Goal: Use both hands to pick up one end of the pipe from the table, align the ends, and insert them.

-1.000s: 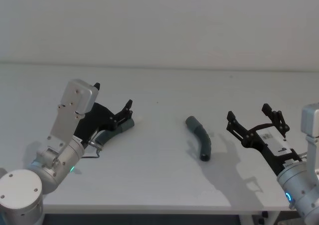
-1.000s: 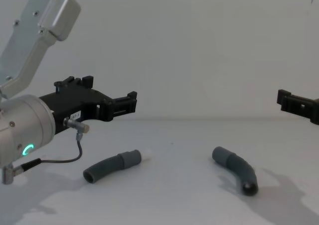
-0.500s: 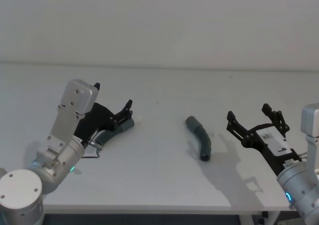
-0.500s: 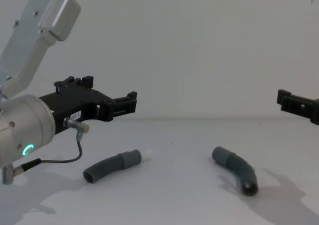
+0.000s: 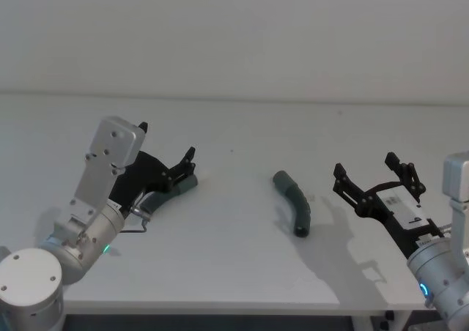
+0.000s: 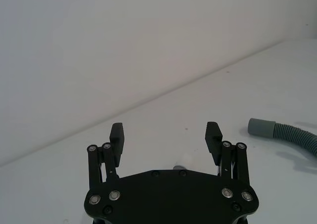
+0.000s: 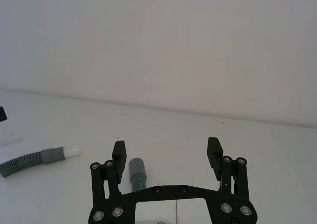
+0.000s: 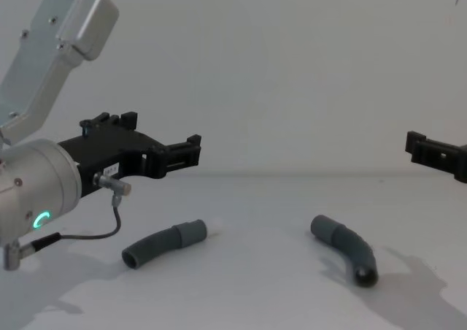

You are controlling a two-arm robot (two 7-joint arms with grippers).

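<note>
**Markings:** A white label (image 5: 404,201) on the right gripper (image 5: 365,165) carries small dark marks, too small to read. A small white tag (image 8: 109,170) on the left gripper (image 8: 192,151) is likewise illegible.

**Pipe:** Two short, curved, dark grey ribbed pieces lie flat on the white table (image 5: 234,265), well apart.
- The left pipe piece (image 8: 155,247) ends in a smooth grey cuff (image 8: 192,232) with a white tip (image 8: 215,228), directed to the robot's right.
- The right pipe piece (image 8: 349,248) has its plain grey cuff (image 8: 322,227) turned away from the robot and its open ribbed end (image 8: 365,275) turned toward it.

**Position:**
- The left gripper hangs above the left pipe piece and clear of it, fingers spread, holding nothing.
- The right gripper is raised off the table to the right of the right pipe piece and apart from it, fingers spread, empty.
</note>
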